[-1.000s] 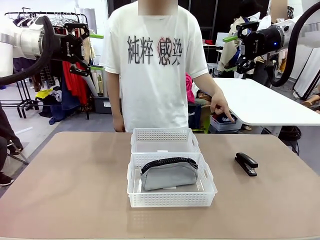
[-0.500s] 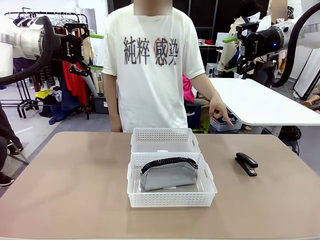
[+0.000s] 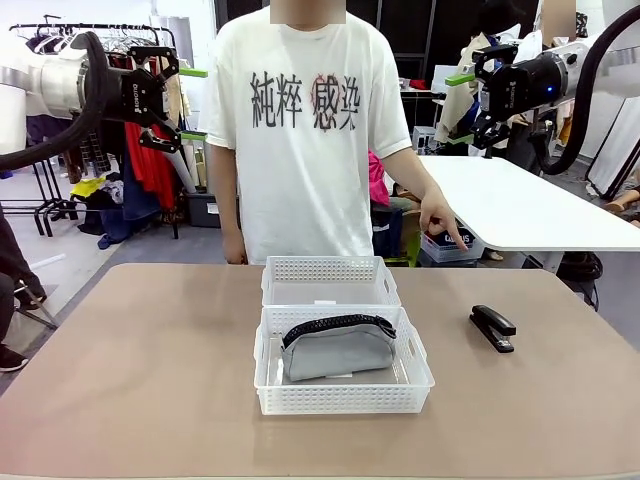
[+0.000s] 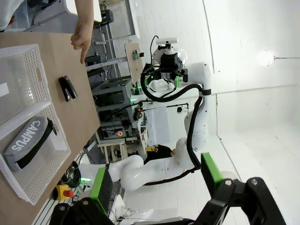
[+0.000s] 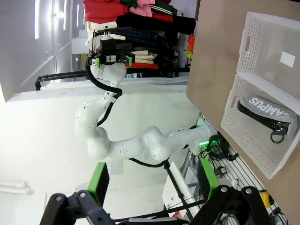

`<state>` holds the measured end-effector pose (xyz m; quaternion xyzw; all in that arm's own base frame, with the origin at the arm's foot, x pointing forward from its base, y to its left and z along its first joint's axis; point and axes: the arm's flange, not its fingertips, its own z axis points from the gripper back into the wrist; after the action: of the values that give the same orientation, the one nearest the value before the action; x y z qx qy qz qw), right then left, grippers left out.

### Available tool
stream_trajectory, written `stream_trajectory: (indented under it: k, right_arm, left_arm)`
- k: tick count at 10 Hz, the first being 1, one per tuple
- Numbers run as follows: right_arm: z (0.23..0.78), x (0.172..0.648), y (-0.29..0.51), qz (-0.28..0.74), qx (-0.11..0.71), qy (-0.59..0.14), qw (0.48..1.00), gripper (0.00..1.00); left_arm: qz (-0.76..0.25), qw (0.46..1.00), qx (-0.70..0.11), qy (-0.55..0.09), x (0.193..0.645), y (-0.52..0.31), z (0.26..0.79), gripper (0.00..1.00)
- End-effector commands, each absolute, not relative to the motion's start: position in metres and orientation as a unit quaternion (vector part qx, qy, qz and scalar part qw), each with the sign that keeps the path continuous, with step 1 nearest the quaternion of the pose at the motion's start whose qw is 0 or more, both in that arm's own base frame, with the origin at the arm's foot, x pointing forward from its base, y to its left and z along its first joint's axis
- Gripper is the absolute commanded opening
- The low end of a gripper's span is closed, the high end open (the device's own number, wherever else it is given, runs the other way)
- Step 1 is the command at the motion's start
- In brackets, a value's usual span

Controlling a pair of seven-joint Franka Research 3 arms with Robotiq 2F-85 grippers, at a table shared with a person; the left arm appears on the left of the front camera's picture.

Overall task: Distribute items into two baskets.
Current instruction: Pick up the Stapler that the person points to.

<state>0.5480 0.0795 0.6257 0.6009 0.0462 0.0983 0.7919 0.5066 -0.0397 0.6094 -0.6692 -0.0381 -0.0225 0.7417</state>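
Two white lattice baskets stand end to end at the table's middle. The nearer basket (image 3: 343, 396) (image 4: 52, 171) (image 5: 244, 137) holds the grey pouch (image 3: 336, 348) (image 4: 24, 141) (image 5: 268, 109), zipper up. Nothing lies in the farther basket (image 3: 330, 270) (image 4: 22, 77) (image 5: 282, 40). The black stapler (image 3: 493, 328) (image 4: 68, 88) lies on the table to the right of the baskets. My left gripper (image 3: 192, 103) (image 4: 157, 180) hangs open high at the left, far from the table. High at the right, my right gripper (image 3: 462, 108) (image 5: 152, 180) is open too, with nothing in it.
A person in a white printed T-shirt (image 3: 305, 130) stands at the far edge behind the baskets, one hand (image 3: 440, 215) (image 4: 82, 40) hanging above the far right of the tan table (image 3: 140, 370). A white table (image 3: 520, 205) and clothes racks stand behind.
The person has shifted slightly on the spot. Both arms and all the things on the table stay where they were.
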Motion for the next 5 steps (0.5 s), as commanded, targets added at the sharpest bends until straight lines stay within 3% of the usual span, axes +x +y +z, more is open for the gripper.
stream_trajectory:
  k: [1, 5]
  right_arm:
    - [0.6292, 0.5489, 0.0792, 0.104, 0.609, 0.041, 0.785, 1.00]
    - [0.6351, 0.5456, 0.0859, 0.149, 0.521, 0.041, 0.840, 1.00]
  left_arm:
    - [-0.025, 0.740, -0.671, -0.035, 0.5052, -0.0379, 0.6111, 1.00]
    - [-0.025, 0.740, -0.671, -0.035, 0.5052, -0.0379, 0.6111, 1.00]
